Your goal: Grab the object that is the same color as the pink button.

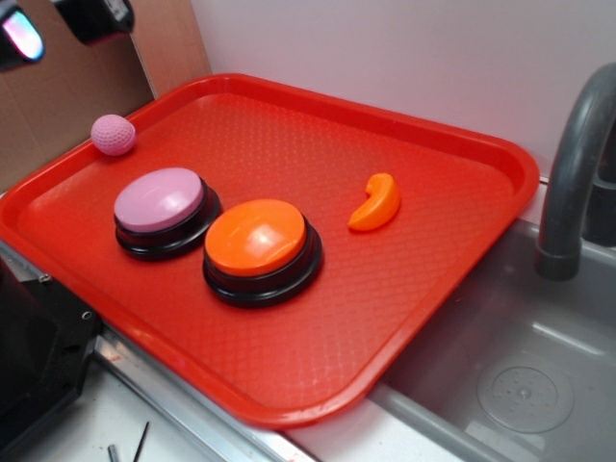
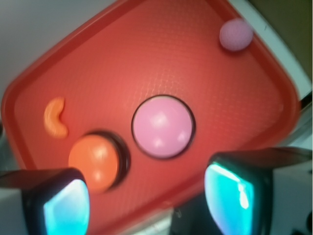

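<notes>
- Overhead, the gripper (image 2: 146, 200) is hanging with its jaws spread wide and nothing between them, its two glowing pads framing the bottom of the wrist view; in the exterior view only its tips are showing at the top left corner, well above the tray.
- Directly beneath it, the pink button (image 2: 163, 127) is sitting closest to the open jaws, and that is posing the main risk: a straight descent from here would likely be landing on the button's domed top, not on the target.
- Just beside it, the orange button (image 1: 258, 245) is crowding the middle of the red tray (image 1: 452, 260), with the two black bases nearly touching, leaving little room for a sideways approach across them.
- Farther out, the pink ball (image 1: 114, 135) is resting partway along the tray's left edge, against or just beside the raised rim, well apart from both buttons; it is sharing the button's colour, which is making a mix-up between the two plausible.
- Being round and small, the ball is likely to roll if one finger is touching it first, and the rim may be blocking the outer finger from seating fully.
- On the opposite side, the orange curved piece (image 1: 376, 203) is lying well clear, near a grey sink (image 1: 500, 356) and faucet (image 1: 576, 183), and is looking unlikely to interfere.
</notes>
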